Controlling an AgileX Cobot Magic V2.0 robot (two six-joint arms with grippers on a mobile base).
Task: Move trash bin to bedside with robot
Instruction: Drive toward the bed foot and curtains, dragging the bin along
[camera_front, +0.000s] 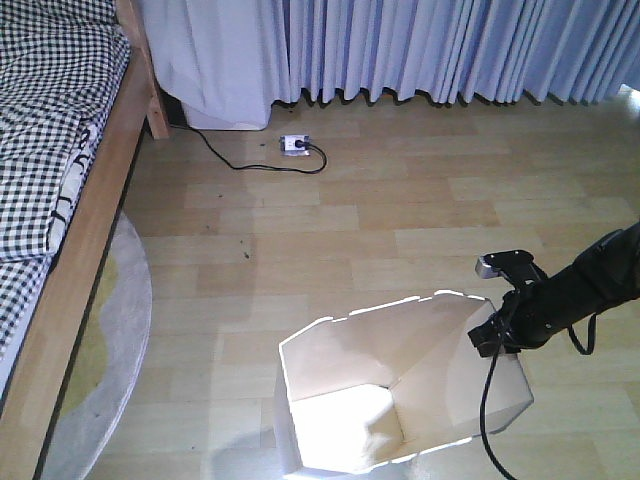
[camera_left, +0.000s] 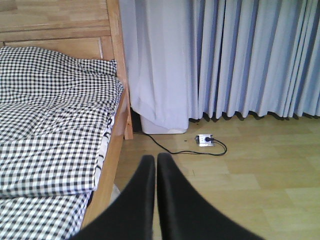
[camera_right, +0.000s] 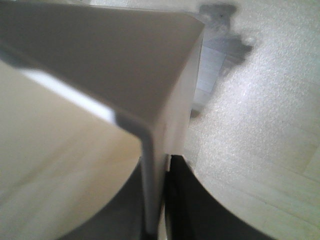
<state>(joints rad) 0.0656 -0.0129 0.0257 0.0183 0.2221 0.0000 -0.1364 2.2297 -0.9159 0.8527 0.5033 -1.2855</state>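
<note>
Trash bin is held above the wood floor, lower centre of the front view, interior brightly lit. Right gripper pinches the bin's thin wall at the rim, one finger inside and one outside (the wrist view shows the wall edge running between the jaws). Black arm reaches in from the right; its cable hangs across the bin wall. Left gripper: fingers pressed together, nothing between them. Bed with checkered bedding runs along the left edge, well apart from the bin. A round grey rug lies beside the bed frame. Power strip lies near the curtains.
</note>
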